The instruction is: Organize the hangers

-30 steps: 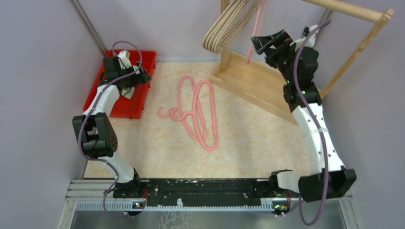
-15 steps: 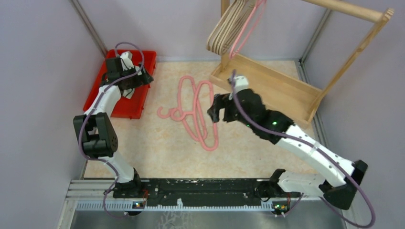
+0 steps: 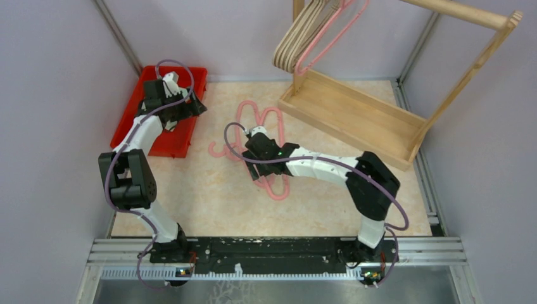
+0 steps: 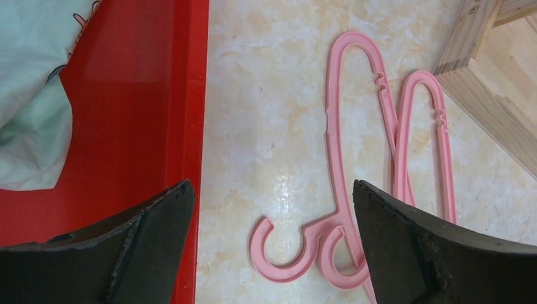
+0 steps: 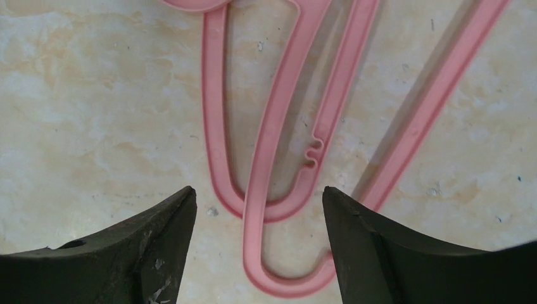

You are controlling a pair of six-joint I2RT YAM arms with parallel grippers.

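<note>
1. The right gripper [image 3: 252, 144] [image 5: 258, 195] is nearest. It sits near-left of the rack [image 3: 354, 115] [image 4: 500, 95], low over the table [image 3: 190, 196]. Its jaws are spread wide and grip nothing.
2. Loose pink hangers [image 3: 279, 190] [image 4: 332, 107] [image 5: 266, 126] lie flat and overlapping on the table, just left of the rack's base. Their hooks point away from the rack. The exact count cannot be told. In the right wrist view, one rounded end lies below the gap between the fingers.
3. The left gripper [image 3: 190, 104] [image 4: 272, 187] is well left of the rack. Its jaws are spread and empty, above the rack-side rim of the red tray [image 3: 130, 130] [image 4: 158, 95].
4. A pale cloth [image 4: 31, 95] lies inside the tray.
5. Farthest, beige hangers [image 3: 294, 41] hang bunched at the rack's left post, tilted. A hung pink hanger [image 3: 330, 37] is just beside them.
</note>
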